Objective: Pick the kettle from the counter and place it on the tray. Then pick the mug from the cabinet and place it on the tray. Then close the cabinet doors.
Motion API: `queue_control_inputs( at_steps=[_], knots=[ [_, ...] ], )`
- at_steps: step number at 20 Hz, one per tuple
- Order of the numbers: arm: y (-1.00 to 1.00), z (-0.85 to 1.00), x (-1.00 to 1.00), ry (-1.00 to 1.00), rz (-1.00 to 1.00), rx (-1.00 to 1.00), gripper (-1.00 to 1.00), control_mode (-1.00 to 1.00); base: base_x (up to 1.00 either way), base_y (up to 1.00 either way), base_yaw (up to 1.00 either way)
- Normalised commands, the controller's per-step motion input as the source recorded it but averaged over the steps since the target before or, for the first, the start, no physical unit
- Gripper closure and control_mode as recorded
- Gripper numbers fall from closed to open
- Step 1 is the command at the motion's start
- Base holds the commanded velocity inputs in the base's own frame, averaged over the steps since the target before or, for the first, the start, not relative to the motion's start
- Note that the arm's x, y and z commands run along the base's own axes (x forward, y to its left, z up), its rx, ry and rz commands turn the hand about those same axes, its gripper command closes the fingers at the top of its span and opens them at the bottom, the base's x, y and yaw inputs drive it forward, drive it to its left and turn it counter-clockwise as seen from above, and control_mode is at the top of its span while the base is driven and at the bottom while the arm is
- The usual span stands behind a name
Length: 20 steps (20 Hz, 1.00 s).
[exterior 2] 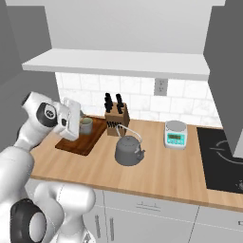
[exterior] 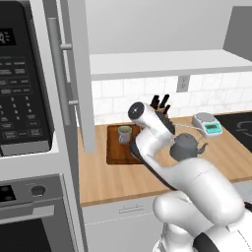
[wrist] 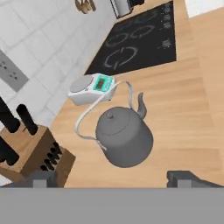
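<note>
Progress is judged partial: the mug [exterior: 124, 134] is seen already on the tray [exterior: 114, 156]; the gripper [wrist: 114, 178], fingers spread and empty, is aimed at the kettle [exterior 2: 128, 150], left on the counter [exterior 2: 156, 171]; cabinet doors [exterior: 81, 74] remain open.

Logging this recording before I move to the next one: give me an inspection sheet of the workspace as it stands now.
Surface: wooden counter, dry and level.
Job's things: kettle upright on the counter, off the tray; mug already standing on the tray; cabinet door open.
Clutter: knife block beside the tray; kitchen scale right of the kettle, near the stovetop.
Hand: hand open, empty, above the counter, pointed at the kettle.
Cables: nothing seen.
Surroundings: microwave above an oven, tiled wall with an outlet.
</note>
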Motion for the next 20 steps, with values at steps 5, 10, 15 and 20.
queue_control_inputs(
  at_steps=[5, 10, 15, 20],
  knots=[
    [-0.95, 0.48, -0.06, 0.0, -0.14, 0.3, -1.0, -1.0, 0.0, 0.0, 0.0],
    [-0.92, 0.44, 0.0, 0.03, -0.03, 0.32, -1.0, -1.0, 0.0, 0.0, 0.0],
    [-0.66, 0.08, -0.24, 0.0, 0.19, 0.16, -1.0, -1.0, 0.0, 0.0, 0.0],
    [-0.35, 0.0, -0.29, -0.02, 0.41, -0.01, -1.0, -1.0, 0.0, 0.0, 0.0]
  ],
)
